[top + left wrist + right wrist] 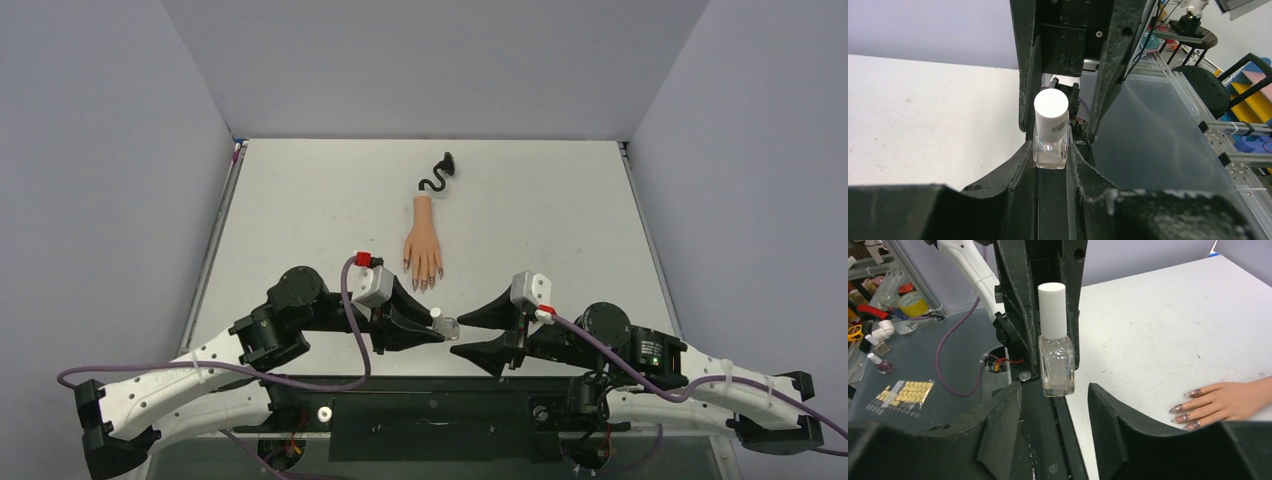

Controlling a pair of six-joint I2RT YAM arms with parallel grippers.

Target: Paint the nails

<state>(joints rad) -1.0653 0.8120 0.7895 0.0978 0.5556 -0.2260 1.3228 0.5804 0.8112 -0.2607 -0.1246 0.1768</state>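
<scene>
The peach mannequin hand (423,245) lies on the white table with its curly black stem (438,176) pointing to the far side. Its dark nails (425,284) point toward the arms; four of them also show in the right wrist view (1184,411). My left gripper (438,326) is shut on a clear polish bottle (447,325) with a white cap (1051,109), near the table's front edge. My right gripper (459,336) is open, facing the bottle (1056,365), and its fingertips (1097,396) stand to either side of it without touching it.
The table's front edge (420,377) runs just below both grippers. Off the table, in the right wrist view, a grey bench holds small bottles (879,360), a tape roll (912,303) and a sheet of yellow stickers (905,392). Grey walls stand on three sides.
</scene>
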